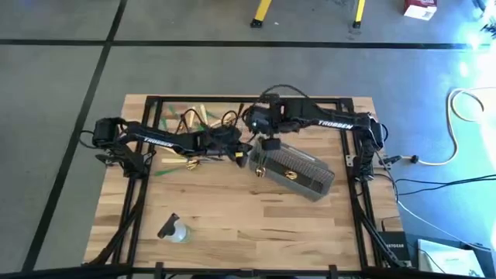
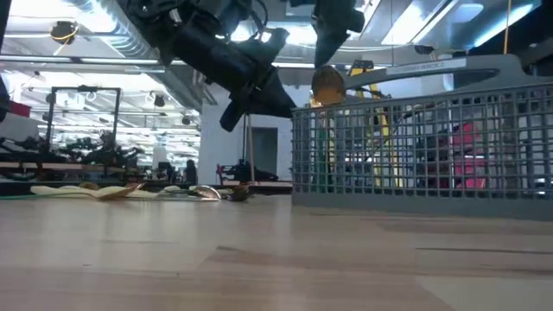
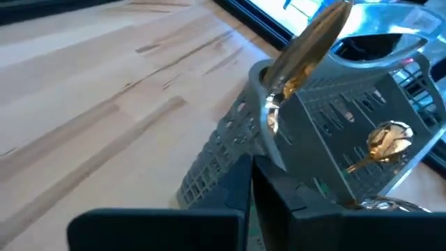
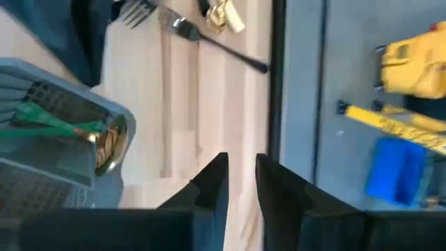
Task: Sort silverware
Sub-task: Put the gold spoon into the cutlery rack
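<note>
My left gripper (image 1: 242, 153) hangs at the left end of the grey mesh basket (image 1: 298, 169), shut on nothing. The basket lies on the table right of centre. It holds a gold spoon (image 3: 387, 139) and a green utensil (image 4: 42, 122). My right gripper (image 4: 242, 183) is open with nothing between its fingers. It hovers just beyond the basket's far left corner (image 1: 267, 147). Loose silverware lies flat on the table at the far left (image 1: 190, 120) and beside my left arm (image 1: 177, 163). My left gripper holds nothing between its two fingers (image 3: 237, 188). A gold utensil sticks out of the basket, slanting up over the basket's corner. Whether it touches the basket's rim, I cannot tell.
A small clear bottle (image 1: 174, 230) lies near the table's front left. A black frame rail (image 1: 232, 98) runs along the table's far edge, with side rails left and right. A black-handled fork (image 4: 188, 31) lies beyond my right gripper. Bare wood stretches in front of the basket.
</note>
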`<move>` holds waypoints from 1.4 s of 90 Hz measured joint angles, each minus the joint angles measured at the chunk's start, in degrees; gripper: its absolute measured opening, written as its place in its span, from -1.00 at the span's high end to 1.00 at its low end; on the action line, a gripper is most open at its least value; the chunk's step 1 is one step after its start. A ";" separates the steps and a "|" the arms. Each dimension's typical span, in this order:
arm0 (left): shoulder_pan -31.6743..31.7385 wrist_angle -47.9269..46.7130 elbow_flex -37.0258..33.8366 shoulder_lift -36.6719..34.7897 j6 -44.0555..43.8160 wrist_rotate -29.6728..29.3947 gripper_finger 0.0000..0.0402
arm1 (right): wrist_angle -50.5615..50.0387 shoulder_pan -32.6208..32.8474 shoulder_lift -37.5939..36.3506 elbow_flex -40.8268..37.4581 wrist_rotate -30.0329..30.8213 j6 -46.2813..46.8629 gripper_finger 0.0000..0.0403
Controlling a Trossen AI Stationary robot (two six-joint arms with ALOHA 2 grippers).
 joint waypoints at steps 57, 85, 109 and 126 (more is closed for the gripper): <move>1.79 -0.55 0.00 0.00 1.16 -0.06 1.00 | 3.16 -0.25 0.39 -5.68 -10.67 -1.07 0.72; 1.79 -1.35 0.00 0.00 1.14 -0.04 1.00 | 3.32 3.15 0.39 -5.66 -14.29 -1.07 0.72; 1.79 -1.31 0.00 0.00 1.11 -0.04 1.00 | 4.55 7.35 0.39 -5.67 -18.56 -1.09 0.72; 1.76 -1.20 0.00 0.00 1.11 -0.04 1.00 | 5.13 9.66 0.39 -5.67 -20.59 -1.46 0.72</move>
